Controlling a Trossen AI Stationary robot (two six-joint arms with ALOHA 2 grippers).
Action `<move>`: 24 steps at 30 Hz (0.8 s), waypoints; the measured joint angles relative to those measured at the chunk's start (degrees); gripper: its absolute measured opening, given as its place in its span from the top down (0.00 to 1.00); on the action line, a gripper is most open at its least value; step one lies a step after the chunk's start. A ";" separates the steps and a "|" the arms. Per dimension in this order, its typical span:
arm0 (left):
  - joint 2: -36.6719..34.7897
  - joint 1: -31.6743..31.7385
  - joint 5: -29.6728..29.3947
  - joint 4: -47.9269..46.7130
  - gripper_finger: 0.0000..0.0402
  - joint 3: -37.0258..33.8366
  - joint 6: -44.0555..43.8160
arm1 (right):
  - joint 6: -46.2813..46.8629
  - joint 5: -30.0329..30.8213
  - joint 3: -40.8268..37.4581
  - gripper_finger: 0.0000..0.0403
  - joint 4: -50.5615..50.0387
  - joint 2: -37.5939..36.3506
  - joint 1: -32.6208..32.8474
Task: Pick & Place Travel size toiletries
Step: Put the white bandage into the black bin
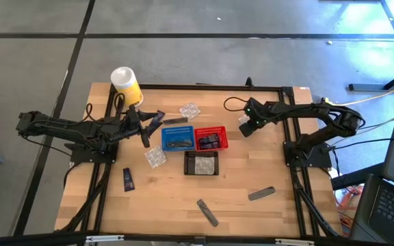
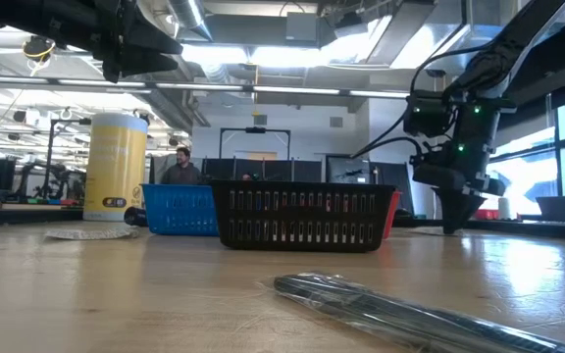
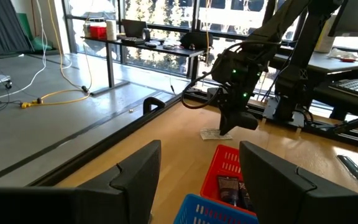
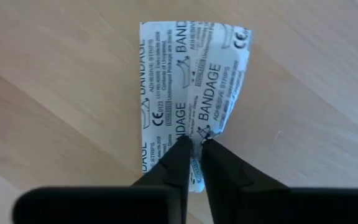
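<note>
**Pinch on the bandage packet**

High view: my right gripper (image 1: 245,128) sat at three o'clock of the red basket (image 1: 211,139). My left gripper (image 1: 144,128), jaws apart and empty, hovered at nine o'clock.

Right wrist view: my fingers (image 4: 180,158) had closed on the bandage packet (image 4: 191,81), flat on the table (image 4: 55,93). Grasp step, I judged; next, lift clear over the basket wall.

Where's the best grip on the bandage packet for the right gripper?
On the near short edge, from straight above. The bandage packet lies flat on the wood, too thin for a side approach. The right gripper already pinches that edge, and the paper buckles up between its fingers, giving a ridge to hold.
</note>
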 joint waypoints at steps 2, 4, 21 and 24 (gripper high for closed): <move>0.01 0.00 0.00 0.00 0.47 0.00 0.00 | -0.76 -0.15 0.00 0.93 -0.06 -0.12 0.00; 0.01 0.02 0.01 0.00 0.47 0.00 0.00 | -0.85 -0.15 0.09 0.97 -0.27 -0.45 0.00; 0.01 0.01 0.00 0.00 0.47 0.00 0.00 | -0.81 -2.71 9.00 1.00 -2.41 -8.32 6.91; -0.01 -0.01 0.01 -0.02 0.47 0.00 0.00 | -0.83 -2.69 11.77 1.00 -1.15 -8.89 11.01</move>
